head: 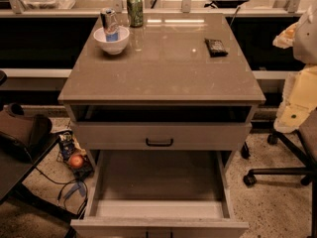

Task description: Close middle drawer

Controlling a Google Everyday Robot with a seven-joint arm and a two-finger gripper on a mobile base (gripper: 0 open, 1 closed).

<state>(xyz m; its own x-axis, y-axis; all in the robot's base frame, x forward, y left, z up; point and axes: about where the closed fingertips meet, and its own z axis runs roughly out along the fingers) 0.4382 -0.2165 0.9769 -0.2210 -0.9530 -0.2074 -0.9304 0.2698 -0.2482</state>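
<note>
One middle drawer, pulled out, bare. Two cans: one in the one bowl, one beside. My gripper: right edge, grip not discernible.

An office, by the look — wheeled desk chair, speckled floor, grey drawer cabinet, loose cables.

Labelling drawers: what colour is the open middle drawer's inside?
The middle drawer is bare grey-beige inside, shown best in the camera view; gripper in view at the right edge.
</note>
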